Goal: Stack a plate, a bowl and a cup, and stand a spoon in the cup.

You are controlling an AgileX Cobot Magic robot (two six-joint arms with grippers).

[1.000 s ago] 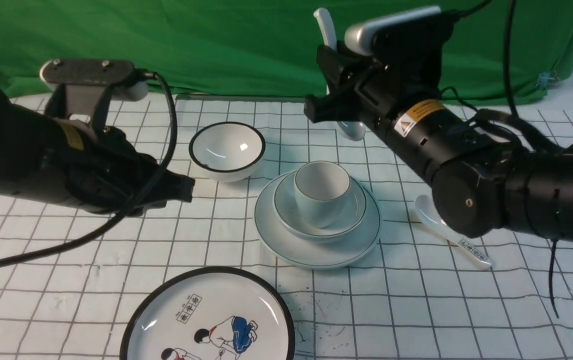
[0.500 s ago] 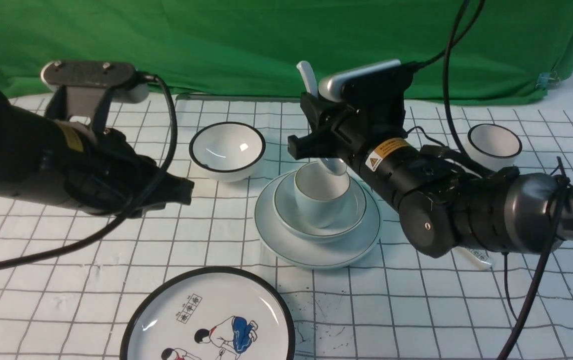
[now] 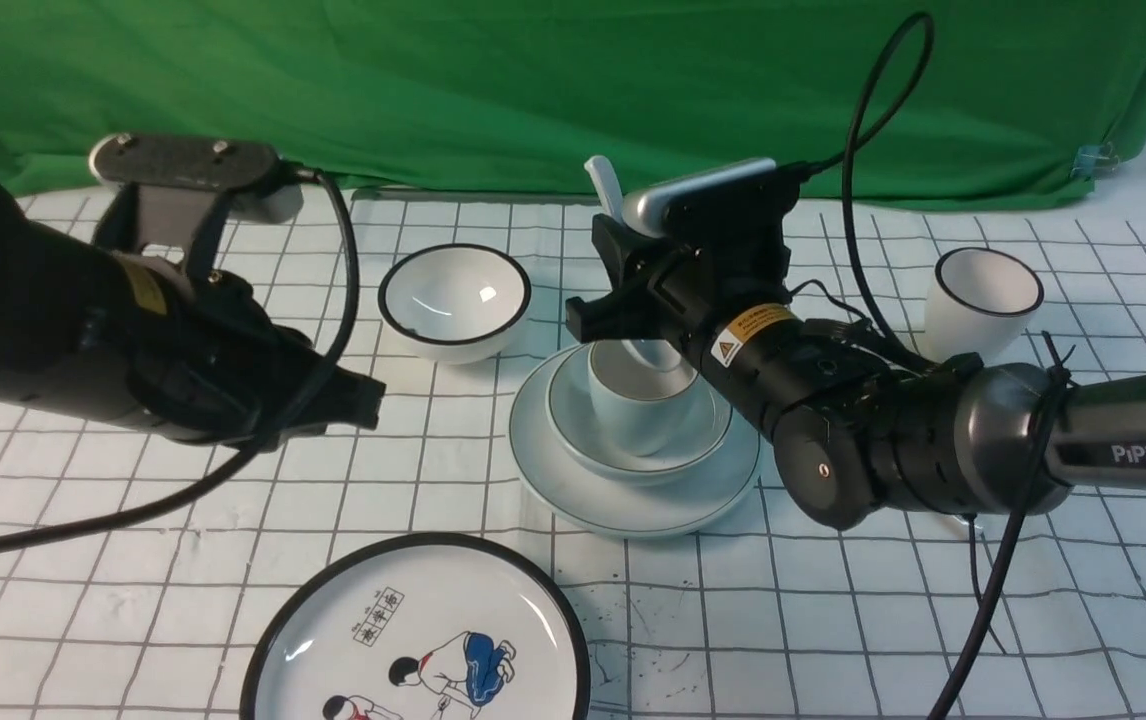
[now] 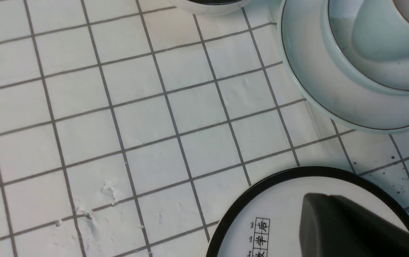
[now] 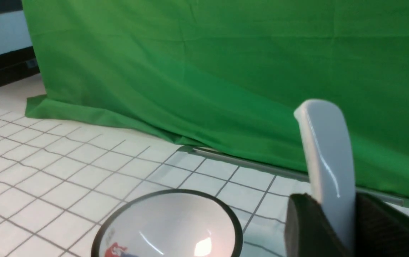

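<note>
The pale plate [image 3: 633, 505] lies mid-table with the shallow bowl [image 3: 703, 440] on it and the handleless cup [image 3: 633, 415] standing in the bowl. My right gripper [image 3: 625, 292] is shut on the plain white spoon [image 3: 601, 185], just above the cup. The handle points up and the spoon's scoop end dips into the cup's mouth. In the right wrist view the spoon handle [image 5: 327, 157] is pinched between the fingers. My left gripper [image 3: 365, 390] is shut and empty, left of the stack. The left wrist view shows the plate [image 4: 318, 103], the bowl [image 4: 372, 76] and the cup [image 4: 386, 35].
A black-rimmed bowl [image 3: 453, 295] stands behind and left of the stack; it also shows in the right wrist view [image 5: 176, 228]. A black-rimmed cartoon plate [image 3: 423, 640] lies at the front. A black-rimmed cup [image 3: 983, 290] stands at the right. A green cloth hangs behind.
My right gripper has come down and to the left with the spoon, from high behind the stack to just over the cup. The spoon's scoop end now sits in the cup's mouth. The left arm barely moved.
</note>
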